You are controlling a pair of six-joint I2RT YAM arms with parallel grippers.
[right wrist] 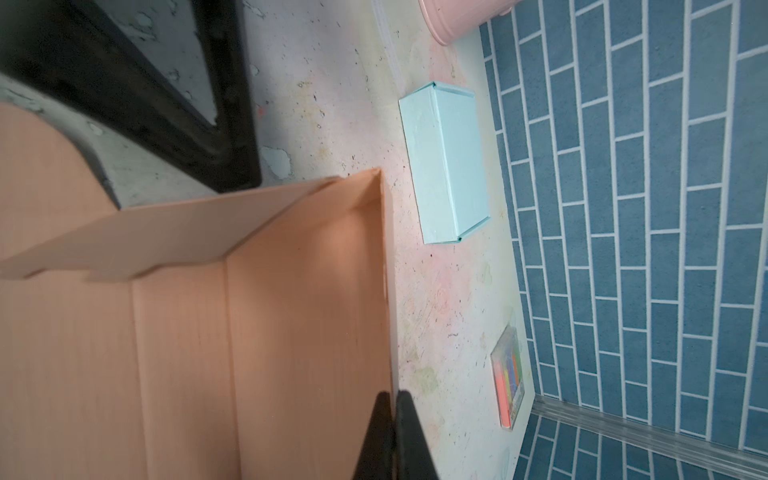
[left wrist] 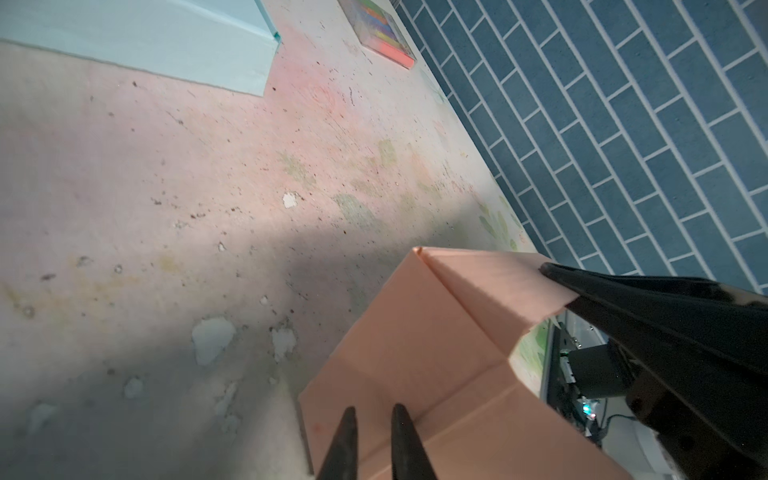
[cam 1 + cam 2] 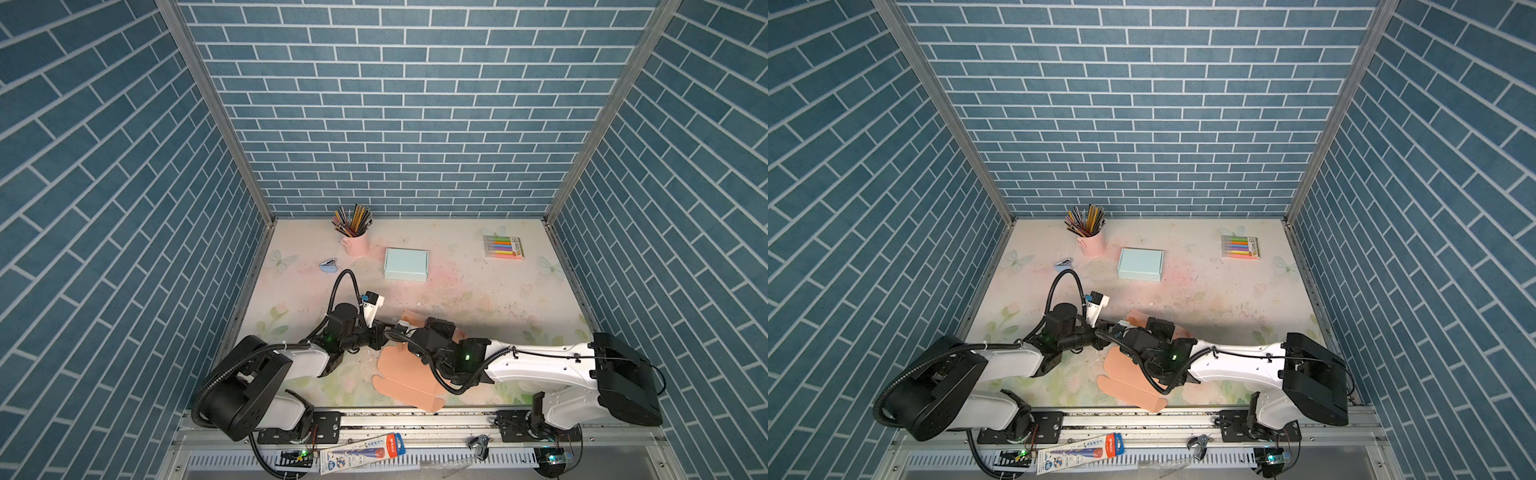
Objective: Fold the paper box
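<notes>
While the right gripper [image 1: 394, 395] is clamped on a raised wall of the peach paper box [image 3: 395, 368], the left gripper [image 2: 374, 409] hangs over a panel with its jaws a little apart.

Near the front edge of the tabletop [image 3: 478, 299], in both top views, the half-folded box lies with its rounded flaps flat, its far part under the two arms that meet over it. The left wrist view shows a black finger [image 2: 623, 316] of the right gripper pinching a folded-up flap; whether the left fingertips touch the card I cannot tell. Farther back, well apart, sits a closed light-blue box [image 3: 406, 264], and beyond it, to either side, a pink cup of pencils [image 3: 355, 245] and a pack of coloured markers [image 3: 503, 247].
</notes>
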